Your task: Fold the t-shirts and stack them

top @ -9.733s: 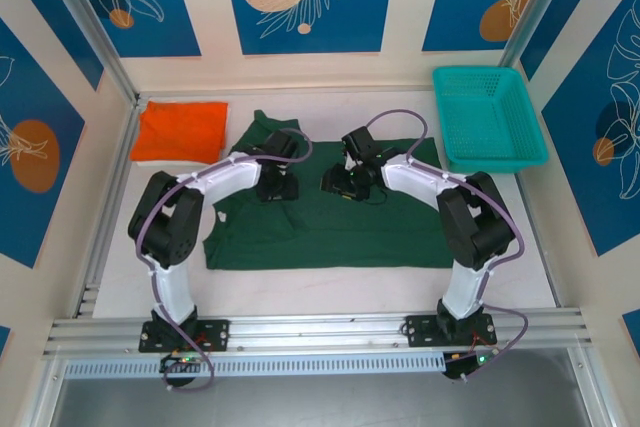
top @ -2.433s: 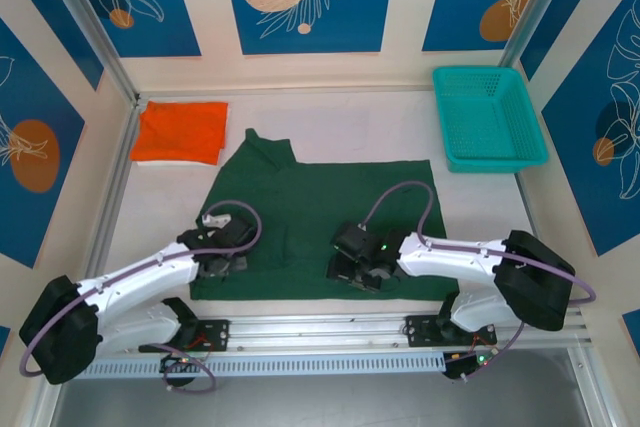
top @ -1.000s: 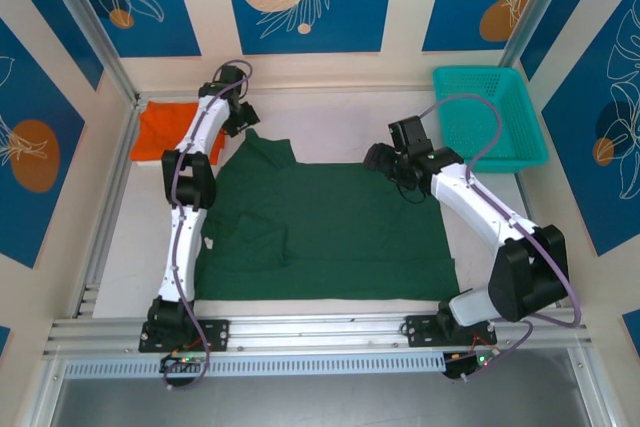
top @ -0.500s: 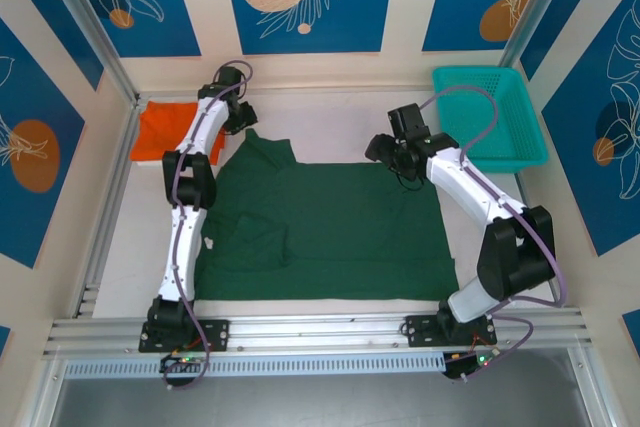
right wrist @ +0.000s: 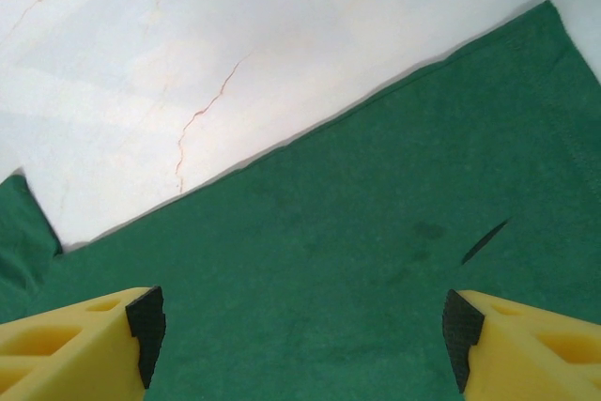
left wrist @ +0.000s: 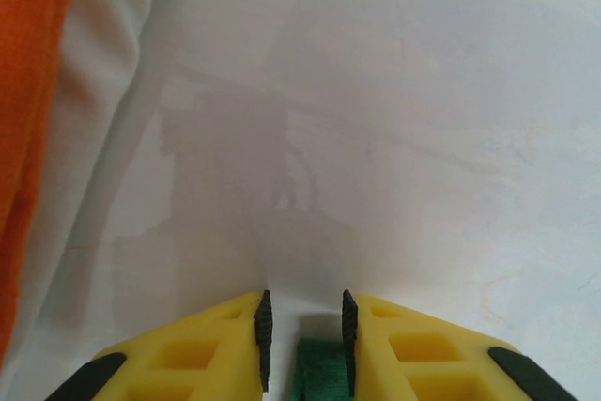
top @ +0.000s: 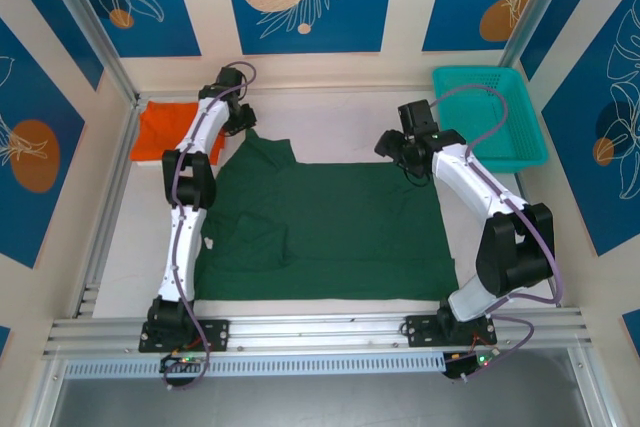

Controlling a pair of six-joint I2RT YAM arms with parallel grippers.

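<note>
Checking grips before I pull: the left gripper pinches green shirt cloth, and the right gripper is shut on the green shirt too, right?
Not quite. The right gripper is open, jaws spread wide over the green shirt near its edge, as the right wrist view shows. The left gripper is still part open, with green cloth between its fingers but not yet pinched.

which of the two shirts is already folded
The orange t-shirt at the far left: a compact folded rectangle. The green t-shirt lies spread open.

The dark green t-shirt (top: 330, 227) lies spread flat; the orange t-shirt (top: 160, 137) sits folded, far left.
</note>
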